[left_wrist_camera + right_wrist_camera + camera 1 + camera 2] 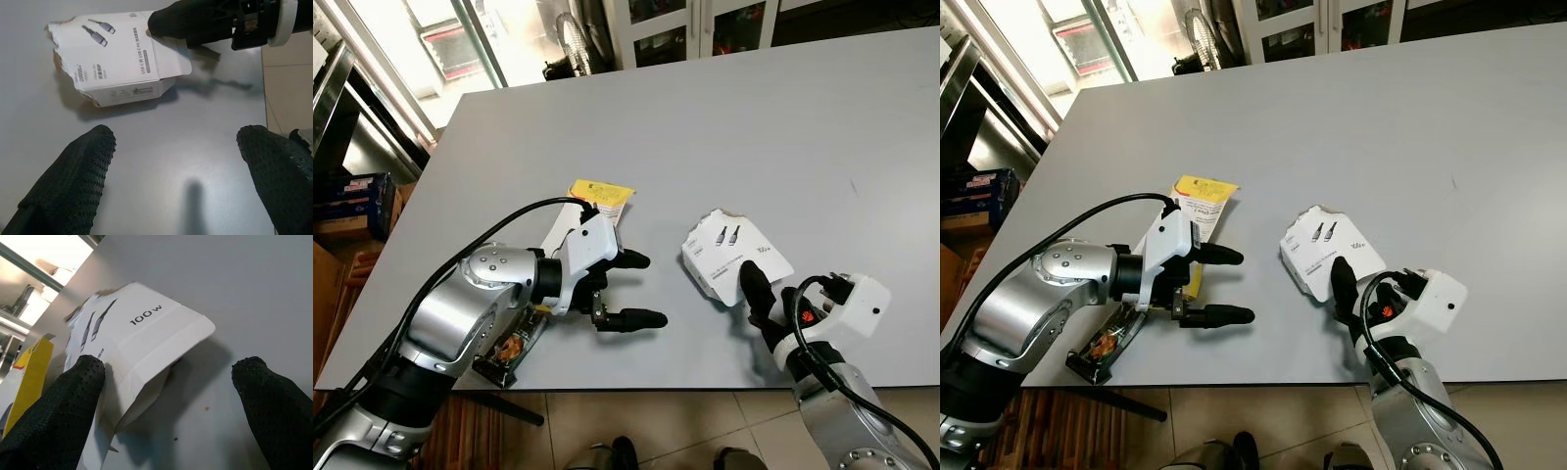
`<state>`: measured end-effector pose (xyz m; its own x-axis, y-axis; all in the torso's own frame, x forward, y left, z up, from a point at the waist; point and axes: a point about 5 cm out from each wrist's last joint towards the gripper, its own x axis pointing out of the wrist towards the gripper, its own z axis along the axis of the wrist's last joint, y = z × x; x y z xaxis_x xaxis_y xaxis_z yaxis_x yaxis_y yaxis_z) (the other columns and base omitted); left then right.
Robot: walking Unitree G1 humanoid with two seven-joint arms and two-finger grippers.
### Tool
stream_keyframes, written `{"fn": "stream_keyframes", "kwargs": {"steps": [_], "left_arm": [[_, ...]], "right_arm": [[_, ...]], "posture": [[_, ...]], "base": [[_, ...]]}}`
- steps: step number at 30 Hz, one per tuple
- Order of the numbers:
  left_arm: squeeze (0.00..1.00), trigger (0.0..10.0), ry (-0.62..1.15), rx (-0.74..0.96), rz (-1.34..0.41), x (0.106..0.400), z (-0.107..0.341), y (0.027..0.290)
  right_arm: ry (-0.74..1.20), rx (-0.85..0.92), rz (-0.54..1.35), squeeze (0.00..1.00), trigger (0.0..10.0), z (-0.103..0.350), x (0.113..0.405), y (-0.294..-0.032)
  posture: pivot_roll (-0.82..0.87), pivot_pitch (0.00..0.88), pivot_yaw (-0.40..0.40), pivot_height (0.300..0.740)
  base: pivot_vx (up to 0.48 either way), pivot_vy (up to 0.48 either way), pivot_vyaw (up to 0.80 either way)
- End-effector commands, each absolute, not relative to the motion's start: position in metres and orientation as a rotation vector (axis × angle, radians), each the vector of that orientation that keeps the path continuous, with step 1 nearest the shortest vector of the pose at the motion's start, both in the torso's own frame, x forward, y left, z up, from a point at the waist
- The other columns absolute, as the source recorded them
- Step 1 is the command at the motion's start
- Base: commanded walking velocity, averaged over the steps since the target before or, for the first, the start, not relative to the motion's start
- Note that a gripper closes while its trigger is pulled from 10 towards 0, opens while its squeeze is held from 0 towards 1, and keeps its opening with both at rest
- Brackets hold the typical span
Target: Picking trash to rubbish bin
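A torn white cable box [734,247] lies on the grey table [754,117] near its front edge. My right gripper [171,369] is open around the box's near flap; one finger [754,286] rests against the box and the other is beside it over bare table. To the left, my left gripper [634,289] is open and points at the box [117,58] from a short gap away, holding nothing. A yellow packet [603,195] lies flat behind the left gripper. A dark snack wrapper [512,345] sits at the table edge under my left forearm.
The table's front edge runs just under both arms, with tiled floor [636,421] below it. Blue boxes [357,194] stand on the floor at the left. Glass-door cabinets [705,24] and a fan [573,44] stand behind the table.
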<state>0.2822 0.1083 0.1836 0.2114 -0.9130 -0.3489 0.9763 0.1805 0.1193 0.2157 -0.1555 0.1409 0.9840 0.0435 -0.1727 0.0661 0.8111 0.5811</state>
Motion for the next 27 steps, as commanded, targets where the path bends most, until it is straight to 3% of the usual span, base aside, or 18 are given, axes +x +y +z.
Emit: {"fn": "stream_keyframes", "kwargs": {"steps": [1,15,27], "left_arm": [[0.00,10.0,0.211,0.359,-1.328,0.281,0.187,0.115],[0.00,10.0,0.203,0.366,-1.310,0.281,0.187,0.115],[0.00,10.0,0.211,0.365,-1.304,0.279,0.185,0.116]], "right_arm": [[0.170,0.713,0.016,0.00,10.0,0.142,0.218,-0.142],[0.112,0.752,0.130,0.00,10.0,0.155,0.226,-0.128],[0.082,0.822,0.184,0.00,10.0,0.152,0.253,-0.114]], "posture": [[-0.06,0.160,0.181,0.740],[-0.05,0.148,0.173,0.740],[-0.04,0.152,0.175,0.740]], "base": [[0.000,0.000,0.00],[0.000,0.000,0.00],[0.000,0.000,0.00]]}}
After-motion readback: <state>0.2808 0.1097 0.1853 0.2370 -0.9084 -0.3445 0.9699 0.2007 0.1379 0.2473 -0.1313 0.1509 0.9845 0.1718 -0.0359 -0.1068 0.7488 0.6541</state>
